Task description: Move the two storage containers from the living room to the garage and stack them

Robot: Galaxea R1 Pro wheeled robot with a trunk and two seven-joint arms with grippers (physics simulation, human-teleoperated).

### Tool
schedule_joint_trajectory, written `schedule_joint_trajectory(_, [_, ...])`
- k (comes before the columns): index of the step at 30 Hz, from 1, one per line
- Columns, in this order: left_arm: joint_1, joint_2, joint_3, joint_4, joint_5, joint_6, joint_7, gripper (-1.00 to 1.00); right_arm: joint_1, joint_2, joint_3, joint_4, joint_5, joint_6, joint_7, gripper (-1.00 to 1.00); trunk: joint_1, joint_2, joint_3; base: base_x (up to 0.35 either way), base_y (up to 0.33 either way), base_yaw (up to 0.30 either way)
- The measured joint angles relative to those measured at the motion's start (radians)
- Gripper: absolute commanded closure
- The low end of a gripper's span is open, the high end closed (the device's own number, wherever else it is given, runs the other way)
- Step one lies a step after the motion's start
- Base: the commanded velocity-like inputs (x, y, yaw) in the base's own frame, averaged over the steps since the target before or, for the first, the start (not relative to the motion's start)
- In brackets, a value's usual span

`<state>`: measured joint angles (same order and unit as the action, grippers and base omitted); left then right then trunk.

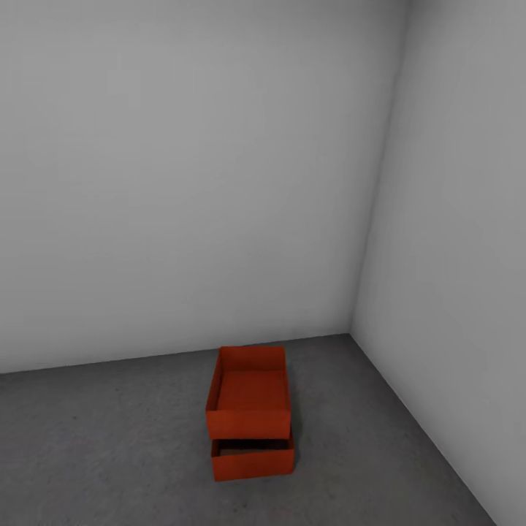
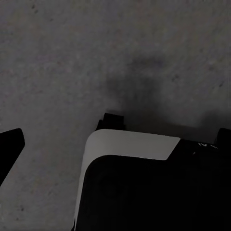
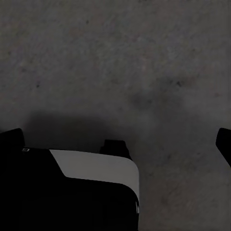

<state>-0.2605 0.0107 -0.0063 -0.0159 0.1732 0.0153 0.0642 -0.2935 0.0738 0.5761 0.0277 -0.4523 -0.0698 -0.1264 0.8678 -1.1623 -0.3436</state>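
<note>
Dark grey floor (image 1: 109, 453) lies nearest; 2 orange-red storage containers sit stacked on it near the garage corner, lower container (image 1: 253, 459) beneath upper container (image 1: 249, 398), which is shifted back toward the pale wall (image 1: 190, 183); well apart from both grippers; I cannot tell how either gripper's jaws stand.

Two orange-red storage containers showing in head view: upper container (image 1: 249, 398) sitting stacked on lower container (image 1: 253, 459). Two pale grey walls meeting at corner: back wall (image 1: 190, 175), side wall (image 1: 453, 241). One dark grey floor (image 1: 102, 453) lying under both. One white-and-black robot base part showing in each wrist view (image 2: 130, 159), (image 3: 96, 168).
</note>
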Motion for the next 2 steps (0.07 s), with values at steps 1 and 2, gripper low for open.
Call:
schedule_joint_trajectory(1, [0.000, 0.000, 0.000, 0.000, 0.000, 0.000, 0.000, -1.00, 0.000, 0.000, 0.000, 0.000, 0.000, 0.000, 0.000, -1.00, 0.000, 0.000, 0.000, 0.000, 0.000, 0.000])
schedule_joint_trajectory(2, [0.000, 0.001, -0.001, 0.000, 0.000, 0.000, 0.000, -1.00, 0.000, 0.000, 0.000, 0.000, 0.000, 0.000, 0.000, -1.00, 0.000, 0.000, 0.000, 0.000, 0.000, 0.000])
